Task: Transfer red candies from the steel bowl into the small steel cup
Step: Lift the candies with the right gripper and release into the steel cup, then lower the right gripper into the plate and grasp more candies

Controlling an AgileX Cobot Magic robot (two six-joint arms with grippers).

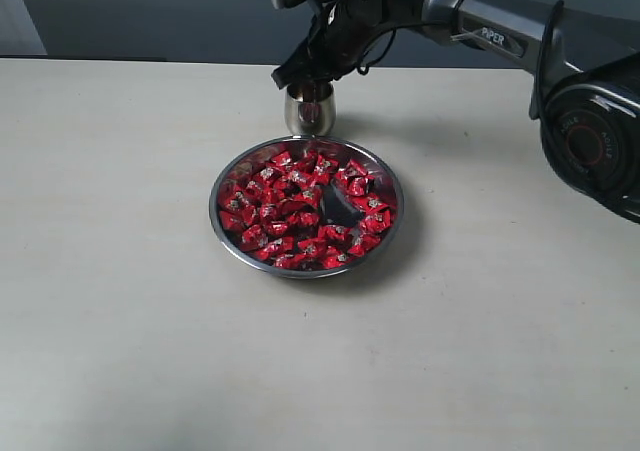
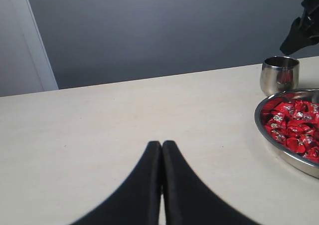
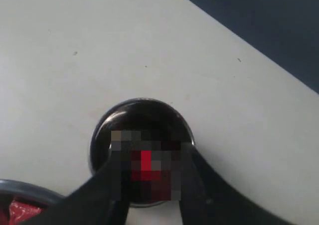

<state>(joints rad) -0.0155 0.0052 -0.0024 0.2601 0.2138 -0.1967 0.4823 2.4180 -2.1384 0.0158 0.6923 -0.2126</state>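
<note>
One view alone shows left tool, closed tight; right tool parted over small steel cup

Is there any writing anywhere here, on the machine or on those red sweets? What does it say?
"PIPER": on the grey link of the right arm.
Pale marks on the red candies: too small to read.
Red marks on the round joint: too blurred to read.
</note>
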